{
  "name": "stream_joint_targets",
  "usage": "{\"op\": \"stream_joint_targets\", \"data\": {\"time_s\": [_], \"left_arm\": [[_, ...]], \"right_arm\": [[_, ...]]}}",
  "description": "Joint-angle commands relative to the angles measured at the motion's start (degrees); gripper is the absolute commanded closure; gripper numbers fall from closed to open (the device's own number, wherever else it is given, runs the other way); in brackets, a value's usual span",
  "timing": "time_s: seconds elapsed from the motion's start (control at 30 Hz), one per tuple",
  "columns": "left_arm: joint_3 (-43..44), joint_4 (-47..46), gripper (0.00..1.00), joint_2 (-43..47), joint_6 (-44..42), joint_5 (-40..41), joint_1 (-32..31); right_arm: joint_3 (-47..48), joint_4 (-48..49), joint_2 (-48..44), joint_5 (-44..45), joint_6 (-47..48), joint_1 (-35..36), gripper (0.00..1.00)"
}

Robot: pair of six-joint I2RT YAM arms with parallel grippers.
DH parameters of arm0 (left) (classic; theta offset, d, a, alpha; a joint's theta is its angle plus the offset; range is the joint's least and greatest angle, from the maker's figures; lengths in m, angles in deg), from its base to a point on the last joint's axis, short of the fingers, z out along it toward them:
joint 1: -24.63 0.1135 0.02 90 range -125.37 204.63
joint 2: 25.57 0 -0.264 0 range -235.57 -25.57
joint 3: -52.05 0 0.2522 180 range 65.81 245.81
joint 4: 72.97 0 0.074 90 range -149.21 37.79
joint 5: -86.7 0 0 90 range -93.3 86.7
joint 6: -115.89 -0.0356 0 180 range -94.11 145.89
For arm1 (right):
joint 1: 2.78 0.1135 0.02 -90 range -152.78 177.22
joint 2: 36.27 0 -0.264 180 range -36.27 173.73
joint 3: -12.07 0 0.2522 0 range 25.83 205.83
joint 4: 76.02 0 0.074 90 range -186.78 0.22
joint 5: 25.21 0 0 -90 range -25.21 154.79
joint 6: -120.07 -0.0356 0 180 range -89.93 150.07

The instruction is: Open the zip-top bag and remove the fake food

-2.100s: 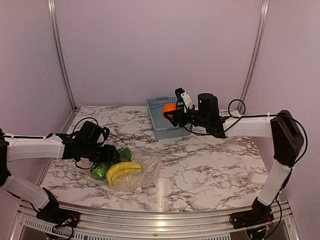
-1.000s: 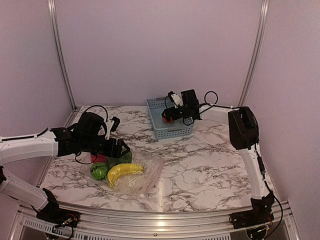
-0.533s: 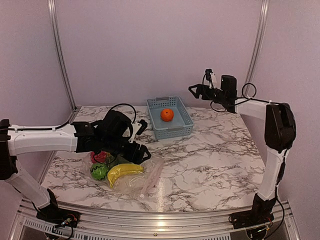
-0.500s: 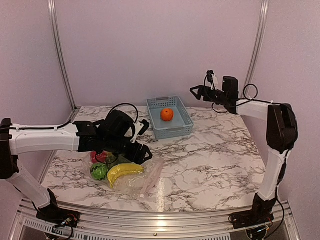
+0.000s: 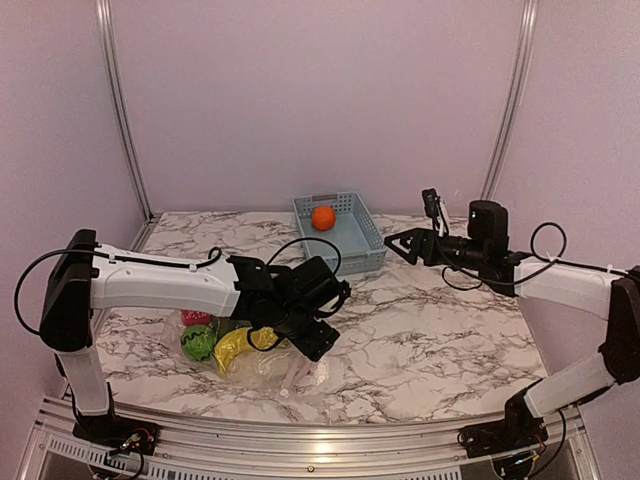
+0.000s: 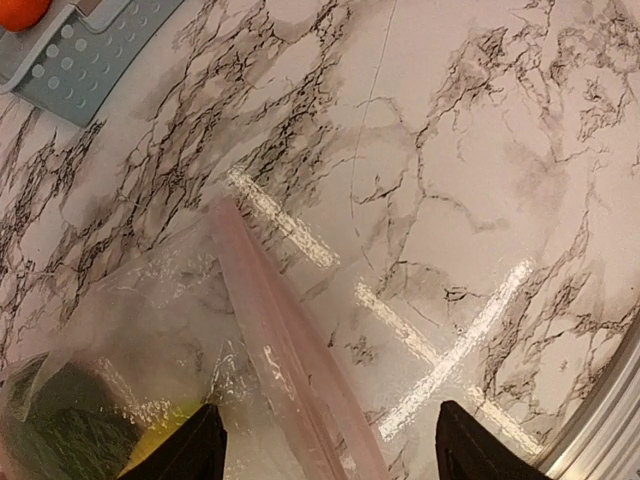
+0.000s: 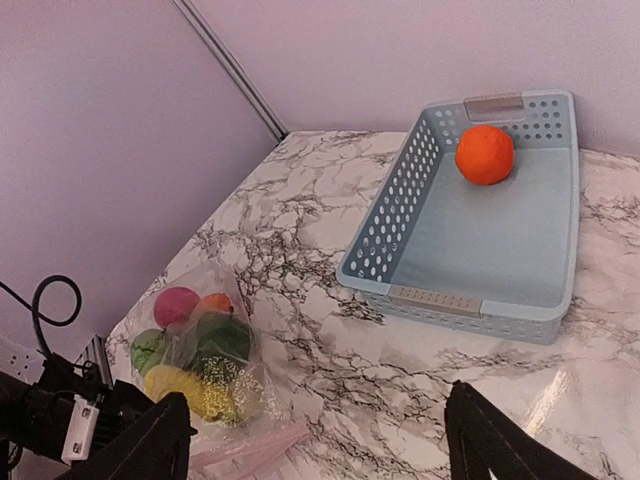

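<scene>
The clear zip-top bag (image 5: 285,365) lies at the front left of the table, its pinkish zip strip (image 6: 285,345) running toward the camera in the left wrist view. Inside it show a yellow banana (image 5: 240,345), a green striped ball (image 5: 198,342), a pink-red fruit (image 7: 175,303) and a dark green vegetable (image 7: 225,340). My left gripper (image 6: 335,445) hovers open over the bag's zip edge, the strip lying between its fingertips. An orange ball (image 5: 322,217) rests in the light blue basket (image 5: 360,245). My right gripper (image 5: 400,245) hangs open and empty to the right of the basket.
The light blue basket (image 7: 470,300) stands at the back centre of the marble table. Metal frame posts (image 5: 120,110) rise at the back corners, and a rail (image 5: 320,440) borders the near edge. The left arm (image 5: 160,285) stretches across above the bag.
My left arm has swept right across the bag to its zip edge. My right arm has moved from over the basket to the right of it. The orange ball stays in the basket.
</scene>
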Motion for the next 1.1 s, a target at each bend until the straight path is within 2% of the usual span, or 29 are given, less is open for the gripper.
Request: {"op": "stream_joint_targets", "data": {"time_s": [0.0,0.13,0.23,0.3,0.47,0.57,0.7,0.87,1.07], "left_arm": [[3.6,8.1,0.27,-4.6,-0.4,7.1,-1.1],[5.7,11.2,0.35,-7.5,1.2,11.1,-1.1],[6.4,12.4,0.49,-8.8,1.6,13.5,-1.1],[6.6,12.7,0.61,-9.1,2.1,13.9,-1.0],[5.9,10.8,0.99,-7.3,4.2,12.0,0.3],[4.5,8.1,1.00,-4.8,5.8,9.7,1.5],[0.2,1.8,1.00,0.2,9.0,6.1,4.0],[-7.2,-9.8,1.00,5.6,13.0,-1.9,8.4],[-8.8,-13.5,1.00,6.4,14.5,-4.3,9.9]], "right_arm": [[-8.8,1.3,-6.9,2.4,-2.2,4.7,0.17],[-18.0,5.5,-11.2,2.9,-5.2,6.7,0.18],[-22.8,8.3,-12.6,3.7,-6.4,8.5,0.20],[-24.8,9.9,-12.8,4.2,-5.8,10.2,0.21],[-29.7,17.5,-13.1,7.7,-3.9,15.5,0.23],[-30.9,24.9,-10.2,8.4,-6.3,17.5,0.25],[-27.6,29.0,-3.6,9.7,-7.8,21.2,0.29],[-23.2,37.8,6.8,8.6,-12.5,24.4,0.44],[-14.5,50.7,20.9,7.3,-21.5,27.7,0.55]]}}
